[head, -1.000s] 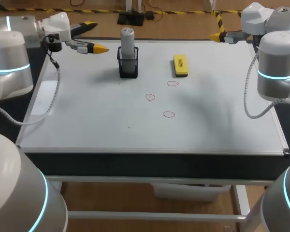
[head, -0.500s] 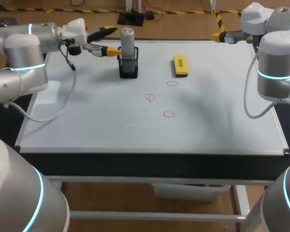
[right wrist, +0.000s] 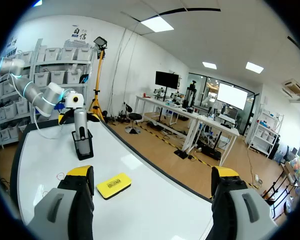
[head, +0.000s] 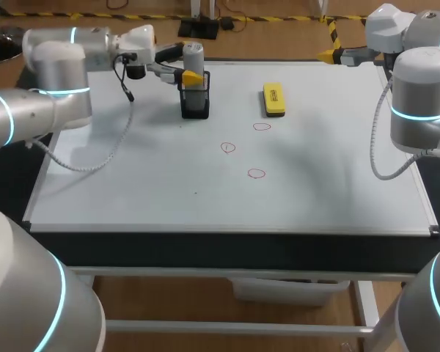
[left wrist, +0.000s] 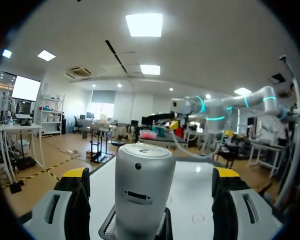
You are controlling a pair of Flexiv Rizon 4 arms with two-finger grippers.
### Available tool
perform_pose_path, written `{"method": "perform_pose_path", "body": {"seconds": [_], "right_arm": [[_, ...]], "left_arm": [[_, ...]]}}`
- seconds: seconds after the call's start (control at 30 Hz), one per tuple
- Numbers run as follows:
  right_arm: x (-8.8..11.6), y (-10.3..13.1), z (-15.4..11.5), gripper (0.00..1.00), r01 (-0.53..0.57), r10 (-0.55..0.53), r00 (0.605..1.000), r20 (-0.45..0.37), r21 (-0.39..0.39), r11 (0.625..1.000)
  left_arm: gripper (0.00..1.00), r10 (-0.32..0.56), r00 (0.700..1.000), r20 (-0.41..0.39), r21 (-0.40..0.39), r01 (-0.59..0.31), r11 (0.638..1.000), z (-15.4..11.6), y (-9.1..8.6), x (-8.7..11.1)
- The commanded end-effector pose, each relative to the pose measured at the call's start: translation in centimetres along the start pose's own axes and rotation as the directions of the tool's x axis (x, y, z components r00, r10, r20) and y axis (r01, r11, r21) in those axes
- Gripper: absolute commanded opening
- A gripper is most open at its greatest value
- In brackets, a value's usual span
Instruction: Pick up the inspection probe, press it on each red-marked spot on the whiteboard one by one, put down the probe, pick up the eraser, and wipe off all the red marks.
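Whiteboard (head: 132,183) surface: three red marks (head: 228,147) mid-board, yellow eraser (head: 274,100) farther back. Probe (left wrist: 142,190) upright in black holder (head: 194,103), between your L gripper (left wrist: 150,175) fingers; jaws wide, no contact. R gripper (right wrist: 152,172) at far right edge, jaws wide.

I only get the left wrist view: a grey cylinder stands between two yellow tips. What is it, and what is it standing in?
Observer: That is the probe, upright in a black holder near the far edge of the whiteboard.
Operator: I spot one red circle past it. Are there more?
Observer: The head view shows three red marks, small and close together.
Operator: Is there anything to wipe them with?
Observer: A yellow eraser lies flat to the holder's right, apart from it.
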State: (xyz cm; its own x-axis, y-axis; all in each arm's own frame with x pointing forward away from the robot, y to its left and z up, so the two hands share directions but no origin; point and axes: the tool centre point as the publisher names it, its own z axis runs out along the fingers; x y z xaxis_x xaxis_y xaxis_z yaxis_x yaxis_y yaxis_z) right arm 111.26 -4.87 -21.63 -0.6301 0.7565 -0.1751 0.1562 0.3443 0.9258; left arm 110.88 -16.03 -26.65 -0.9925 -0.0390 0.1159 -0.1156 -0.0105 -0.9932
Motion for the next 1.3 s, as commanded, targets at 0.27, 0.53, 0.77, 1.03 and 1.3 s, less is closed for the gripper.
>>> {"method": "perform_pose_path", "body": {"seconds": [0.27,0.53,0.77,1.03,1.3], "right_arm": [[-0.1,0.0,0.0,1.0,0.0,0.0,1.0,-0.002,0.001,1.0],[-0.1,0.0,0.0,1.0,0.0,0.0,1.0,-0.002,0.001,1.0],[-0.1,0.0,0.0,1.0,0.0,0.0,1.0,-0.002,0.001,1.0],[-0.1,0.0,0.0,1.0,0.0,0.0,1.0,-0.002,0.001,1.0],[-0.1,0.0,0.0,1.0,0.0,0.0,1.0,-0.002,0.001,1.0]], "left_arm": [[1.0,-0.01,1.0,0.02,-0.012,0.01,1.0,1.3,0.2,-0.6],[1.0,-0.015,1.0,0.026,-0.02,0.016,1.0,1.6,0.4,-0.6],[0.44,-0.019,0.999,0.032,-0.019,0.02,1.0,1.4,0.7,-0.5],[0.0,-0.02,0.999,0.031,-0.015,0.02,1.0,1.0,0.9,-0.1],[0.0,0.0,0.999,0.032,-0.015,0.0,1.0,0.8,0.1,0.4]]}}
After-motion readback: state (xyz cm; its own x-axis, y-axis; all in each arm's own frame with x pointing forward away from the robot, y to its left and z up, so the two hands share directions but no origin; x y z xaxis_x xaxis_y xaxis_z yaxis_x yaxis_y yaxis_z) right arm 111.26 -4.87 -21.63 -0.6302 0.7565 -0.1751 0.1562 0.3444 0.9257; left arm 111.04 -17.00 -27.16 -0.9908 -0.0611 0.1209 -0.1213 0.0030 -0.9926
